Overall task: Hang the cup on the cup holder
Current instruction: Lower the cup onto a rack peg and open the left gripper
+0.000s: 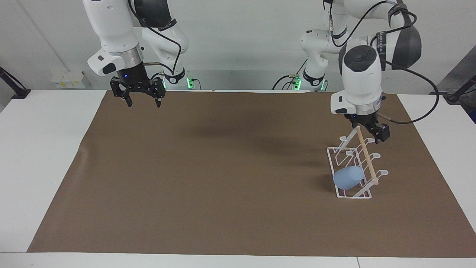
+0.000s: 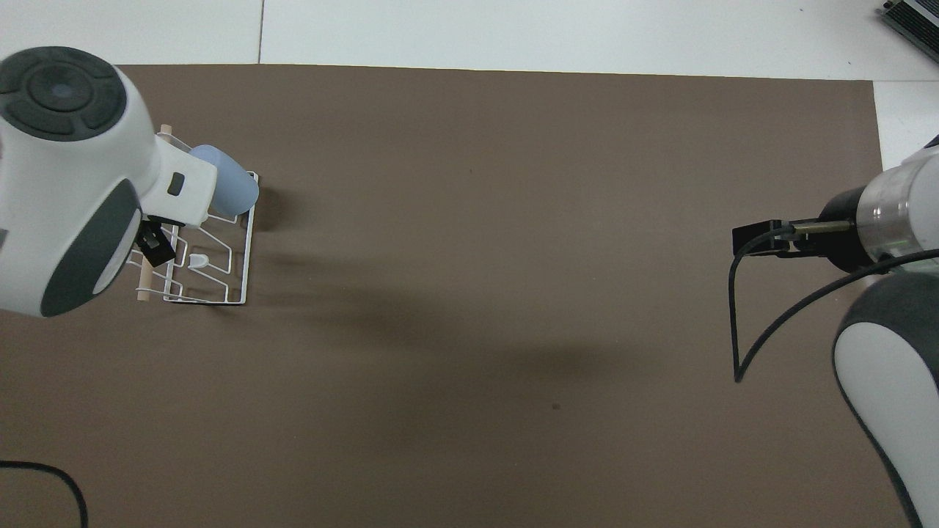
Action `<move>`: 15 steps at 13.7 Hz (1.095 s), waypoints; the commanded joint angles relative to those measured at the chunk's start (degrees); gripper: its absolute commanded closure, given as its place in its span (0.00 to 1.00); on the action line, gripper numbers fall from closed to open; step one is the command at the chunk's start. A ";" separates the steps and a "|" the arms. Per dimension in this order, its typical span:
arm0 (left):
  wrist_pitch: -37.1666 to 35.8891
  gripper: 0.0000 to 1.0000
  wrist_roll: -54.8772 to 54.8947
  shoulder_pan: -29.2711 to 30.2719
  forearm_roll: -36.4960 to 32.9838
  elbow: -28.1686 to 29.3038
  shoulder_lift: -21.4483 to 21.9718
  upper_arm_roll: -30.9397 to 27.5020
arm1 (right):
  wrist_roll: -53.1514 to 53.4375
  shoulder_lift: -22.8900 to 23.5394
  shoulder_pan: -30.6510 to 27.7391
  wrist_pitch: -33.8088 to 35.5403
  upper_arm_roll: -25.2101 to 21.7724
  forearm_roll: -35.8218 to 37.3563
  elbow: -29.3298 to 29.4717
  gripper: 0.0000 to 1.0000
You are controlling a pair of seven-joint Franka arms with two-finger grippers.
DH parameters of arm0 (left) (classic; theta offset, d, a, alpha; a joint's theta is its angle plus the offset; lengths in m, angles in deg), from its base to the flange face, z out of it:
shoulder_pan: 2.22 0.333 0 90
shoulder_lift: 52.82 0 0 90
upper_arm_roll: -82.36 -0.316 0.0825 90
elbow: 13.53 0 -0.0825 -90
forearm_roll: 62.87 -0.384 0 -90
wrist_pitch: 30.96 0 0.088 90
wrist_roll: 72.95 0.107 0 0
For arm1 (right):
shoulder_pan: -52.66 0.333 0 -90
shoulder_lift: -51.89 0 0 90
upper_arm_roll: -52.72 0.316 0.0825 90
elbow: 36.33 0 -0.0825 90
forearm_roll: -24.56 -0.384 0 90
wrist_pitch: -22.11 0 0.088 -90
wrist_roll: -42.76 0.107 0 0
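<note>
Light blue cup (image 1: 349,178) hangs tilted on a prong at the white wire cup holder's (image 1: 351,195) end farthest from the robots. Left gripper (image 1: 373,130) over the holder's nearer end, jaws open, empty. Right gripper (image 1: 142,100) waits over the brown mat (image 1: 208,178), jaws open, empty.

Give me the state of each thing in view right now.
cup: hung tilted on a prong of the rack, free of any grip.
cup holder: standing on the brown mat.
left end effector: open, empty, over the rack.
right end effector: open, empty, waiting.
</note>
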 commanded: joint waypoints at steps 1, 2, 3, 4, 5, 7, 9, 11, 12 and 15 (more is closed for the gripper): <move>-2.13 0.00 -7.75 1.81 8.79 1.43 3.50 0.27 | -0.69 -0.27 -0.29 0.70 -0.09 -1.16 0.10 0.00; -4.23 0.00 -13.28 1.98 11.09 1.52 4.37 0.36 | -0.69 -0.27 -0.29 0.62 -0.09 -1.16 0.10 0.00; -5.73 0.00 -17.86 1.81 12.50 1.43 5.08 0.53 | -0.69 -0.27 -0.29 0.61 -0.09 -1.25 0.10 0.00; -6.10 0.00 -21.73 1.46 14.26 1.08 5.61 0.71 | -0.69 -0.27 -0.38 0.61 0.00 -1.25 0.10 0.00; -6.53 0.00 -25.60 1.46 16.54 0.82 5.70 0.88 | -0.69 -0.27 -0.29 0.61 -0.09 -1.16 0.10 0.00; -7.07 0.00 -29.50 2.07 21.55 0.03 5.61 0.88 | -0.69 -0.27 -0.29 0.61 -0.09 -1.16 0.10 0.00; -6.89 0.00 -29.07 2.25 21.84 -1.47 5.87 0.36 | -0.69 -0.27 -0.29 0.61 0.00 -1.25 0.10 0.00; -6.45 0.00 -29.86 2.86 21.75 -1.29 6.67 0.44 | -0.69 -0.27 -0.29 0.62 -0.09 -1.25 0.10 0.00; -6.45 0.00 -29.86 2.86 21.66 -0.34 7.54 0.53 | -0.69 -0.27 -0.29 0.61 0.00 -1.16 0.10 0.00; -2.51 0.00 -30.56 3.74 21.75 1.43 7.81 0.79 | -0.69 -0.27 -0.29 0.70 0.00 -1.25 0.10 0.00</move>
